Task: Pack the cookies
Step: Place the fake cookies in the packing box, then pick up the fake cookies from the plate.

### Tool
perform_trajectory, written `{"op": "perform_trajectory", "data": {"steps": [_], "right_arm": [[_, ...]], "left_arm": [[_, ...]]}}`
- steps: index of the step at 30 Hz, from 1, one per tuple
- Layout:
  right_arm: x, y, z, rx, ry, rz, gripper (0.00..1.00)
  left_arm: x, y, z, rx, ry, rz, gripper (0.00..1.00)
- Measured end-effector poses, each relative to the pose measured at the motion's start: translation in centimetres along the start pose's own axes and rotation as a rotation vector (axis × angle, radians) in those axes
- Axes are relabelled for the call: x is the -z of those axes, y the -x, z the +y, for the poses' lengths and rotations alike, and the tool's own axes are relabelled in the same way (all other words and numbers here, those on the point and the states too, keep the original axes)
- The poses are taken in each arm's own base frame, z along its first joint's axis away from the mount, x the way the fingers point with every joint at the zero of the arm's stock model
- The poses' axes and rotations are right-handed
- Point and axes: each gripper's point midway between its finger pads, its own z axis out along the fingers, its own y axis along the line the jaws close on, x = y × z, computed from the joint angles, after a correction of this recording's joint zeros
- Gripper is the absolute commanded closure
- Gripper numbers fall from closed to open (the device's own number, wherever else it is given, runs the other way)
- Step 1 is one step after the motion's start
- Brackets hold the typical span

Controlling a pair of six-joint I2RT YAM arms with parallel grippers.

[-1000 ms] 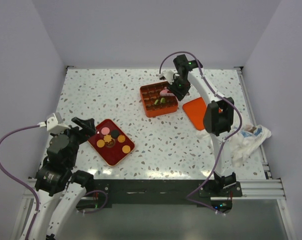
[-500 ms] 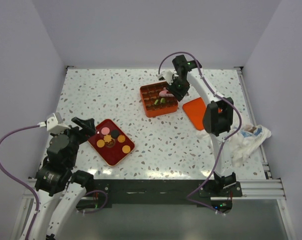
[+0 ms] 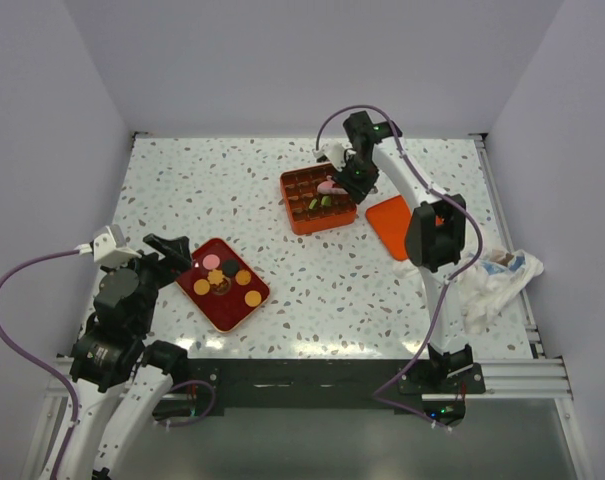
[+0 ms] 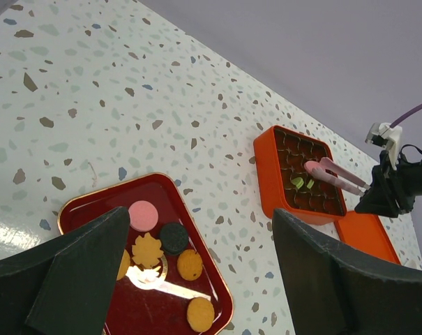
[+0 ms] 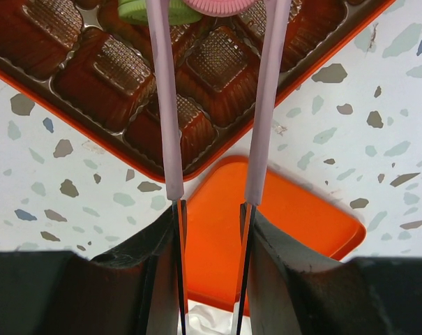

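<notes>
Over orange box [image 3: 307, 226], upper centre, clamps pink tongs [image 5: 162, 105] in right end effector [image 5: 211, 209], pinching frame-cropped pink cookie [image 5: 221, 5]; holds left end effector [image 4: 201, 210] spread by red tray [image 4: 158, 195], speckled tabletop [image 3: 312, 280] between.

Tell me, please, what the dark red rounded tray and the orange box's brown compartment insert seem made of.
Dark red rounded tray: glossy, mirrors glare; lacquered metal or hard plastic. Brown compartment insert: thin moulded plastic, probably; shiny ribbed cups.

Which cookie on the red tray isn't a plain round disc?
The flower-shaped orange cookie, next to the tray's pink cookie. Its edge is jagged, while the others are smooth circles.
</notes>
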Motion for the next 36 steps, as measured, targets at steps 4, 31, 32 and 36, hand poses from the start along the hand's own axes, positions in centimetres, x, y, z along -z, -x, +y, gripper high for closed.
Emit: {"op": "perform_trajectory", "data": {"steps": [4, 31, 32, 36], "right_arm": [[-0.6, -0.1, 0.0, -0.001, 0.006, 0.008, 0.61], [0.2, 1.3, -0.2, -0.015, 0.002, -0.046, 0.64], [0.4, 1.6, -0.2, -0.016, 0.003, -0.059, 0.65], [1.2, 2.7, 0.6, -0.017, 0.042, -0.116, 0.68]], "left_arm": [[0.0, 0.0, 0.0, 0.0, 0.0, 0.001, 0.12], [0.0, -0.1, 0.0, -0.001, 0.002, 0.003, 0.12], [0.0, -0.1, 0.0, -0.001, 0.002, 0.003, 0.12], [0.0, -0.1, 0.0, -0.002, 0.002, 0.003, 0.12]]}}
